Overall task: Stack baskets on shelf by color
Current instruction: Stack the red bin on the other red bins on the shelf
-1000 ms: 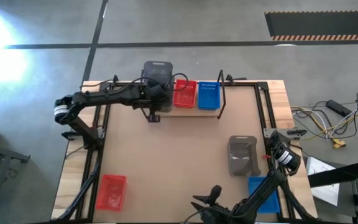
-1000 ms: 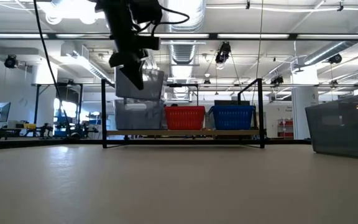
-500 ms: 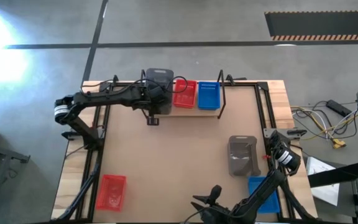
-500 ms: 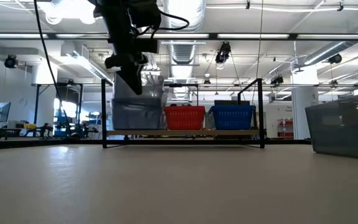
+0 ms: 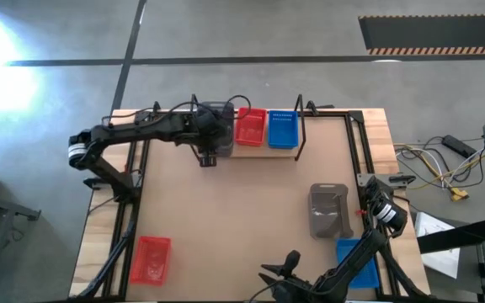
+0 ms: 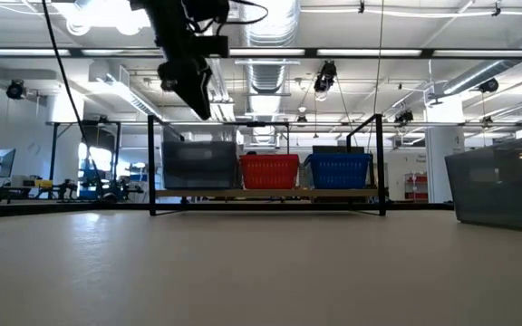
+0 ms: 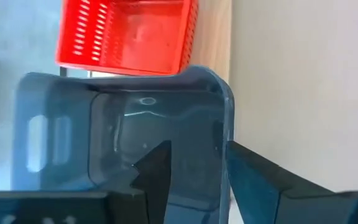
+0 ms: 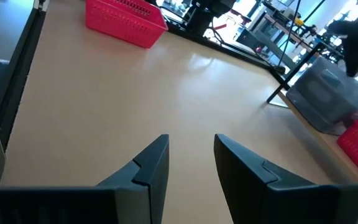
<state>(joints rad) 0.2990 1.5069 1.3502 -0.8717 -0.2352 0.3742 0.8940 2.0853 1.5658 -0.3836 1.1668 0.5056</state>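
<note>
A translucent dark grey basket point(image 5: 216, 124) sits level on the left end of the wooden shelf point(image 6: 270, 193). Beside it on the shelf stand a red basket point(image 5: 250, 127) and a blue basket point(image 5: 282, 129). My left gripper point(image 6: 198, 101) is open and hangs just above the grey basket point(image 7: 123, 143). In the left wrist view its fingers stand on either side of the basket's near wall point(image 7: 224, 130). My right gripper point(image 5: 269, 278) is open and empty near the table's near edge. Loose on the table lie another grey basket point(image 5: 329, 210), a blue one point(image 5: 356, 261) and a red one point(image 5: 150, 259).
The shelf's black wire end loops point(image 6: 151, 163) point(image 6: 381, 163) stand upright at both ends, close to my left gripper. The grey basket on the table shows large at the right of the low view point(image 6: 501, 186). Bare tabletop point(image 5: 234, 210) lies between the shelf and the loose baskets.
The grey basket, held tilted above the shelf's left end over another grey basket there, has gone down and now sits level in it. My left gripper has let go.
</note>
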